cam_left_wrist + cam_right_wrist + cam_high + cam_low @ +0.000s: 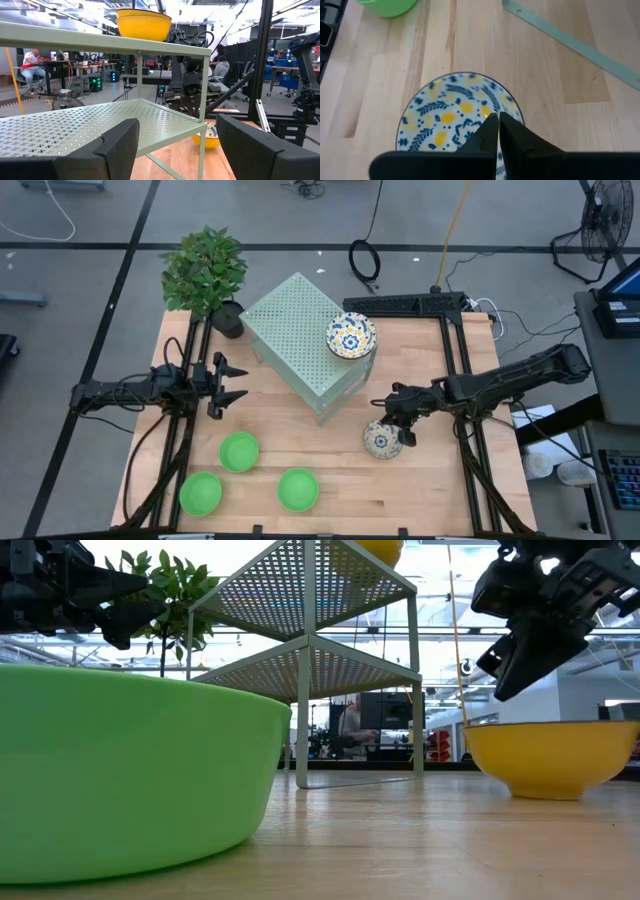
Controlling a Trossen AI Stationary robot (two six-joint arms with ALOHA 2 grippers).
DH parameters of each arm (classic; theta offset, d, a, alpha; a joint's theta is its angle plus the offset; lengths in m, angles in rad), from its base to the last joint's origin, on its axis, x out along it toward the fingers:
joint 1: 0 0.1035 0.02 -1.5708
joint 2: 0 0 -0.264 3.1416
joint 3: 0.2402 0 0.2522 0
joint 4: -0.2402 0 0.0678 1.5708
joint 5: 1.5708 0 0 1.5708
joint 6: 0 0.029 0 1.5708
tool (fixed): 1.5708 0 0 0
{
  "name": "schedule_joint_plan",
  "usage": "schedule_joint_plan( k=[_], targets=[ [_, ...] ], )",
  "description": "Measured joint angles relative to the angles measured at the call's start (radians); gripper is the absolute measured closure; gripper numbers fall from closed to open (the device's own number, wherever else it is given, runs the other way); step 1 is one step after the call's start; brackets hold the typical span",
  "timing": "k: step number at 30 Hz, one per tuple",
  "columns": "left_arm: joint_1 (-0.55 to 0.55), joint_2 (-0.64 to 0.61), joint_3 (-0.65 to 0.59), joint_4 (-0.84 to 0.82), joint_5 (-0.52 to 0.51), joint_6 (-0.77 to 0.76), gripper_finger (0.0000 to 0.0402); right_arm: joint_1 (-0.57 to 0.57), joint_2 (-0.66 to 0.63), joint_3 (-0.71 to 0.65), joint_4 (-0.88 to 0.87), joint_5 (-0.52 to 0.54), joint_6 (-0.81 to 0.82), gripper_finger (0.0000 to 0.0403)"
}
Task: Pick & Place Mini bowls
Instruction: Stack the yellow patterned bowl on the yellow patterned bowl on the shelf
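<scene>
Three plain green mini bowls (239, 451) (201, 493) (298, 489) stand on the table near its near edge; one (130, 780) fills the low view's left. A floral bowl (351, 335), yellow outside (143, 22), sits on top of the pale green perforated shelf. A second floral bowl (383, 440) (457, 112) (550, 755) stands on the table right of the shelf. A third floral bowl is nested with the one on top of the shelf. My right gripper (397, 423) (497, 120) (500, 688) hangs shut just above the second bowl, clear of its rim. My left gripper (238, 382) (175, 140) is open, level, facing the shelf's left side.
The perforated two-level shelf (300, 340) stands at the table's middle, toward the far side. A potted plant (205, 275) is at the far left corner. Black frame rails (455, 350) run along the table's right and left sides. Bare wood (440, 490) lies near the right front.
</scene>
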Motion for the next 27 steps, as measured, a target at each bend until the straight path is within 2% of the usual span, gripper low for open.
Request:
schedule_joint_plan(
  k=[6,9,13,17,20,24,27],
  targets=[
    [0.000,0.000,0.000,0.000,0.000,0.000,0.0133,-0.001,0.001,0.000,0.001,0.001,-0.039,0.0385],
    [0.000,0.000,0.000,0.000,0.000,0.000,0.0133,-0.001,0.001,0.000,0.003,0.001,-0.060,0.0356],
    [0.000,0.000,0.000,0.000,0.000,0.000,0.0133,-0.001,0.001,0.027,-0.027,0.001,-0.106,0.0294],
    [0.000,0.000,0.000,0.000,0.000,0.000,0.0133,-0.001,0.010,0.183,-0.128,0.003,-0.135,0.0225],
    [0.000,0.000,0.000,0.000,0.000,0.000,0.0133,0.000,0.052,0.324,-0.282,0.038,-0.136,0.0190],
    [0.000,0.000,0.000,0.000,0.000,0.000,0.0133,-0.003,0.135,0.437,-0.524,0.147,-0.120,0.0178],
    [0.000,0.000,0.000,0.000,0.000,0.000,0.0133,-0.017,0.200,0.440,-0.615,0.157,-0.074,0.0183]
  ],
)
